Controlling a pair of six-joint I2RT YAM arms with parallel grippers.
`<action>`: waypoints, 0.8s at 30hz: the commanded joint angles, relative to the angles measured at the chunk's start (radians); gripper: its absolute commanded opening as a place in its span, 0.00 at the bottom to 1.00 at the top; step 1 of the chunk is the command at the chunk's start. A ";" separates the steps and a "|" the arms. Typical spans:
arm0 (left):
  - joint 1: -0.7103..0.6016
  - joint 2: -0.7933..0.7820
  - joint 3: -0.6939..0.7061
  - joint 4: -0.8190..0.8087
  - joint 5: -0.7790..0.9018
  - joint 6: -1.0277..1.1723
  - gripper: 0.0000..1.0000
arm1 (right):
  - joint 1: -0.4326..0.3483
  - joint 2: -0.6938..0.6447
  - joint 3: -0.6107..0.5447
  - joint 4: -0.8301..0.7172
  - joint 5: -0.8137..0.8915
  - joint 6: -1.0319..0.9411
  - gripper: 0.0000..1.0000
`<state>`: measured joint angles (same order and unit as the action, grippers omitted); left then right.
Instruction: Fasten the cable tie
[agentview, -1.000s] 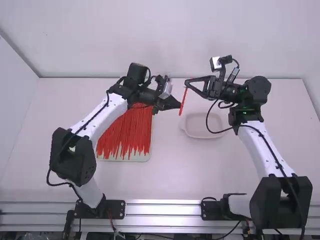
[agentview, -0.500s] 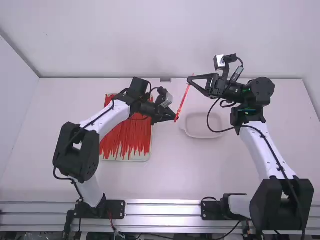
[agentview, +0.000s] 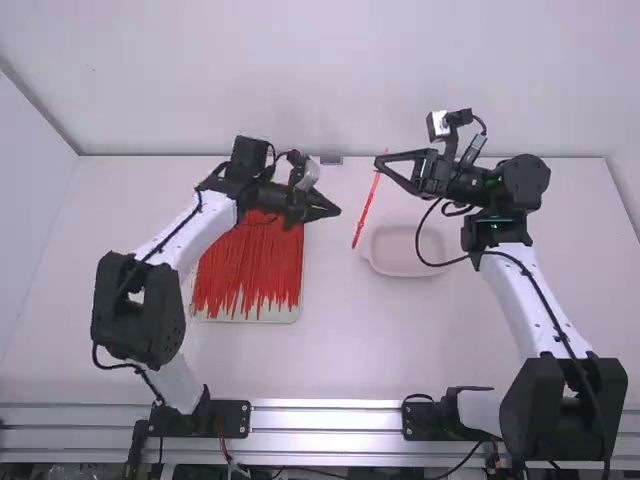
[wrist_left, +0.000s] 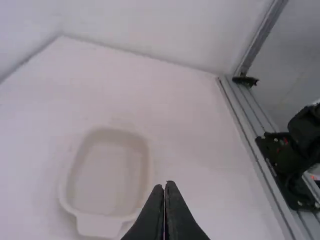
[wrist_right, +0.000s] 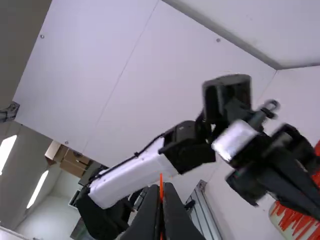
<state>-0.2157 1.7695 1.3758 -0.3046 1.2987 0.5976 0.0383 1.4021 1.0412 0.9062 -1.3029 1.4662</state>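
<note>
Cable tie (agentview: 365, 210) near tray (agentview: 392, 270): probably light, bendy; right gripper (agentview: 381, 162) jaws clamp its top, left gripper (agentview: 336, 211) jaws together, empty; best grip free tip.

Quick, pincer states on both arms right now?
Left pincer: closed, nothing visible in it.
Right pincer: closed on the thin red plastic cable tie.

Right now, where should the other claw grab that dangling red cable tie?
Probably its free lower end, approached from the left by the left gripper: the red cable tie hangs slanted from the right gripper, which pinches its top, leaving the bottom tip nearest and unobstructed.
</note>
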 joint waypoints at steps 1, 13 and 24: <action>0.010 -0.062 0.035 0.001 0.116 -0.003 0.02 | -0.003 -0.016 0.025 0.007 -0.019 0.003 0.00; -0.010 -0.163 0.040 0.034 0.190 -0.003 0.39 | -0.006 -0.016 0.025 0.007 -0.016 0.003 0.00; -0.074 -0.163 0.040 0.051 0.213 0.000 0.41 | -0.005 -0.016 0.025 0.007 -0.013 0.004 0.00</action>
<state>-0.2806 1.6314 1.3941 -0.2550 1.4822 0.5941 0.0380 1.4021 1.0412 0.9062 -1.3167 1.4670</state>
